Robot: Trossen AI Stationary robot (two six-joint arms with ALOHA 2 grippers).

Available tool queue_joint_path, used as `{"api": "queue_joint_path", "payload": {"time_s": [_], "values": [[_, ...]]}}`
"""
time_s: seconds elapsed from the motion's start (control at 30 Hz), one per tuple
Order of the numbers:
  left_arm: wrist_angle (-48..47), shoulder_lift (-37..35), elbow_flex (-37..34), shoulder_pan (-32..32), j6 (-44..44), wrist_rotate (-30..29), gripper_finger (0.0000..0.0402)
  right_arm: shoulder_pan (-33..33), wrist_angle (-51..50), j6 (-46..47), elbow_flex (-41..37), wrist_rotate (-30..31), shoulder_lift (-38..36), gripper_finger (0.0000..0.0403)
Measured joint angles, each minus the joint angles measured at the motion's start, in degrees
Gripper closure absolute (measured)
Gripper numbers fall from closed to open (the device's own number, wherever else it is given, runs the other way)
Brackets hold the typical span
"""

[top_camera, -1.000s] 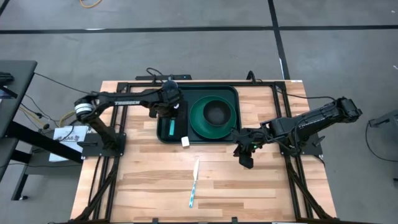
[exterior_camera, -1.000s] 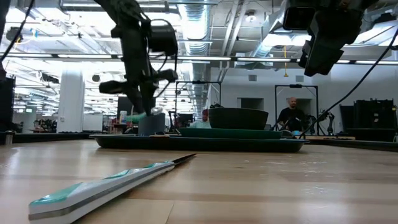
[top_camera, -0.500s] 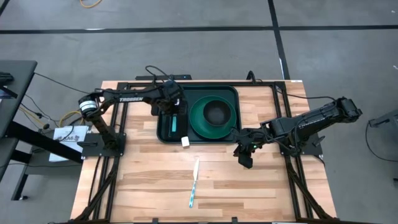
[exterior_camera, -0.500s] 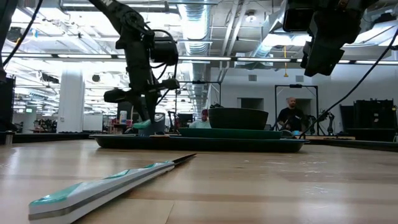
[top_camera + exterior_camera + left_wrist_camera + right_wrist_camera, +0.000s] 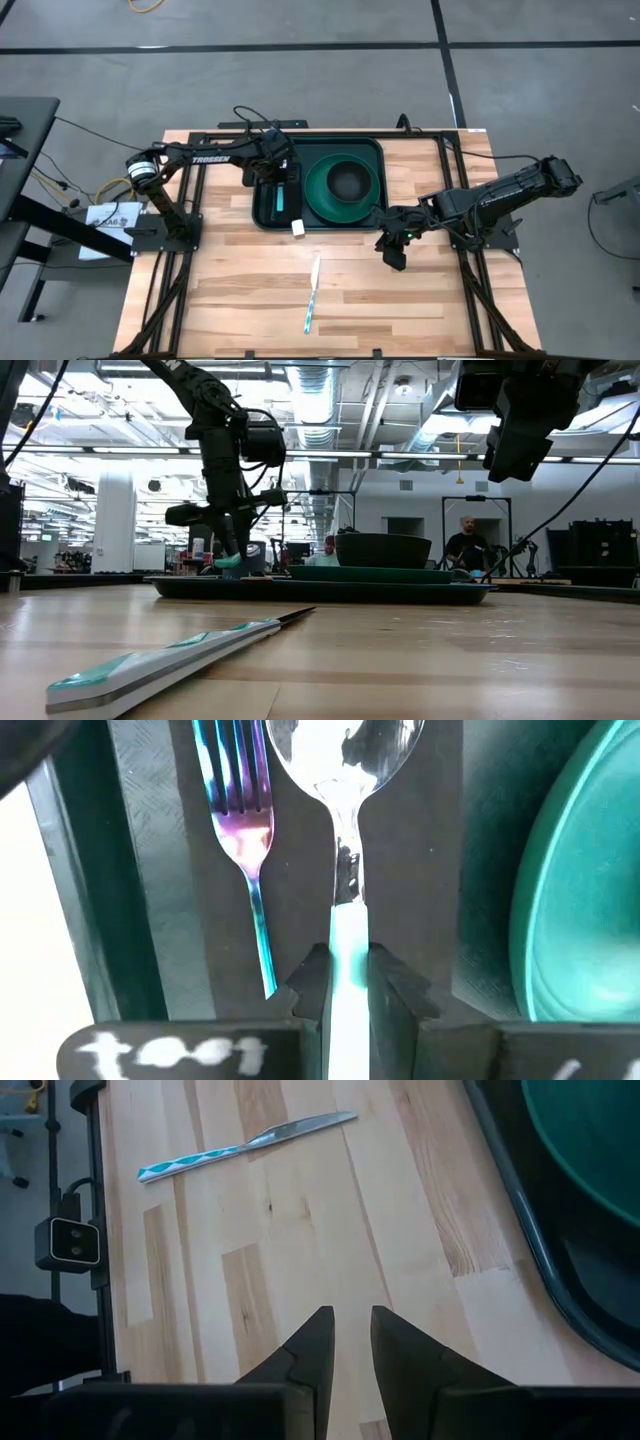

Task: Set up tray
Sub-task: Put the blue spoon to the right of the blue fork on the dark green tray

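Observation:
The dark green tray (image 5: 375, 146) sits at the table's far middle. It holds a round green plate (image 5: 318, 190) with a dark bowl (image 5: 347, 182) on it, and a black napkin (image 5: 160, 820) in its left part. A fork (image 5: 245, 830) lies on the napkin. My left gripper (image 5: 348, 960) hangs low over the napkin, shut on a teal-handled spoon (image 5: 345, 750) beside the fork. My right gripper (image 5: 393, 252) hovers right of the tray's near corner, above bare wood, its fingers a narrow gap apart. A teal-handled knife (image 5: 312, 295) lies flat on the table nearer me. My left gripper pinches the spoon's teal handle (image 5: 348, 935) between its two fingers, close to where the metal neck begins. The fingers come from above and lie along the handle. The spoon's bowl points away from the fingers over the napkin; whether it touches the napkin I cannot tell.
A small white object (image 5: 298, 228) lies at the tray's near rim. Bare wooden table (image 5: 230, 290) stretches between the tray and the near edge around the knife. People stand in the room beyond the table (image 5: 468, 540).
My left gripper came down toward the napkin with the spoon and shifted slightly toward the far edge, most of it in the first half second. The spoon now sits lower, beside the fork. The right arm kept still.

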Motion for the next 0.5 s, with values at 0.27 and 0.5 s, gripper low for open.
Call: {"api": "queue_joint_path", "payload": {"time_s": [0.27,0.5], "values": [[-0.66,0.0,0.0,-2.25,-1.34,0.11,0.0376,0.0,0.0,0.0,0.0,0.19,0.0,0.0339],[-0.62,0.0,0.0,-2.22,-1.67,-1.31,0.0346,0.0,0.0,0.0,0.0,0.21,0.01,0.0339]]}}
